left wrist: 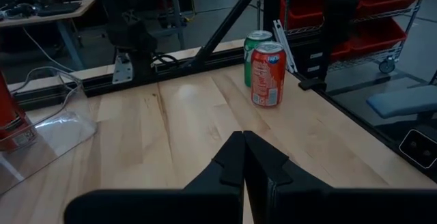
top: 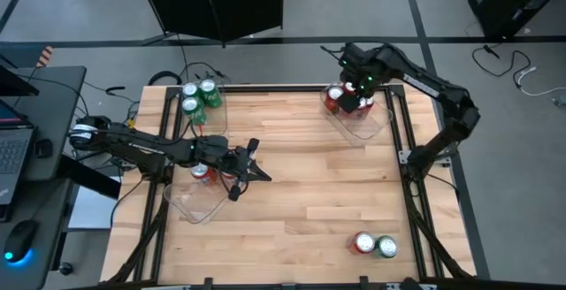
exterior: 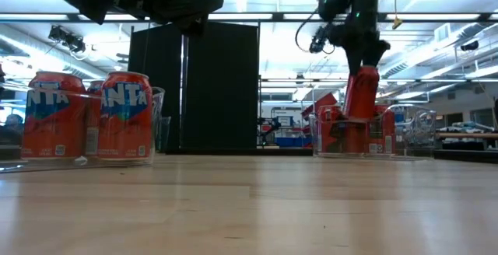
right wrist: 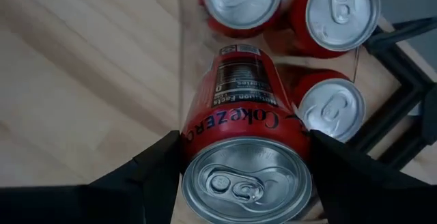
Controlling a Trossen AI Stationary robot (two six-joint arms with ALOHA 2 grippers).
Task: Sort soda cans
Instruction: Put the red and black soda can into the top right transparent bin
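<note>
The right end effector (right wrist: 246,176) pinches a red can (right wrist: 239,115) by its sides and holds it upright over the clear tray (top: 376,126) at the counter's far right corner. Three more red cans (right wrist: 341,9) stand in that tray already, close together, and the held can hangs above the free spot beside them, its base seemingly not yet down. The step in hand looks like placing this red can with its like.

The left end effector (top: 243,166) waits with fingers pressed together, holding nothing, just past the near-left tray (top: 190,206), which holds red cans (top: 202,172). Green cans (top: 199,95) sit in a tray (top: 217,118) at the far left corner.

One red can (top: 363,242) and one green can (top: 386,248) stand touching on the bare counter (top: 301,202) near the near right corner, unsorted.

Next, the right arm should lower straight down, clear of the tray wall and neighbours, then let go.
</note>
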